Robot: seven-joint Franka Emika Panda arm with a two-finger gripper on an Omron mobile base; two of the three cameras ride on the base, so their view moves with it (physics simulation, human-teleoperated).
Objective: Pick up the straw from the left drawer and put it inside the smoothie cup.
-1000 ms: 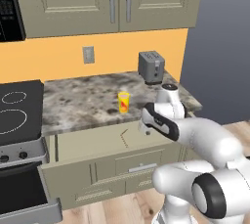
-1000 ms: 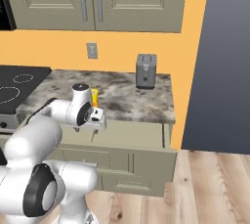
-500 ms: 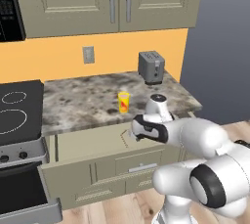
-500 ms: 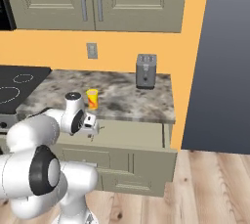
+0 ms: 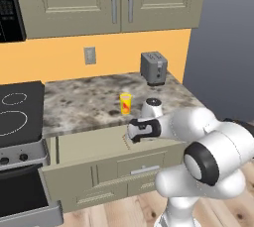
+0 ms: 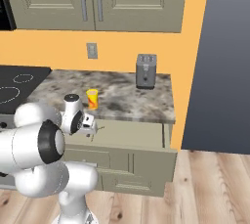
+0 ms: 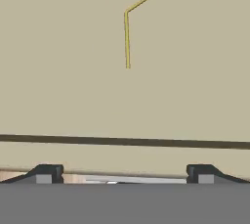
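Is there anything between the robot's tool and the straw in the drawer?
No. In the hand view, just bare drawer floor lies between the open tool and the bent straw. The straw lies flat, untouched.

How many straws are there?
1. The straw lies on the floor of the open left drawer, bent near one end. Others could be hidden behind the arm.

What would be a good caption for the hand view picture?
Open hand looking down at a thin bent straw lying on the drawer floor.
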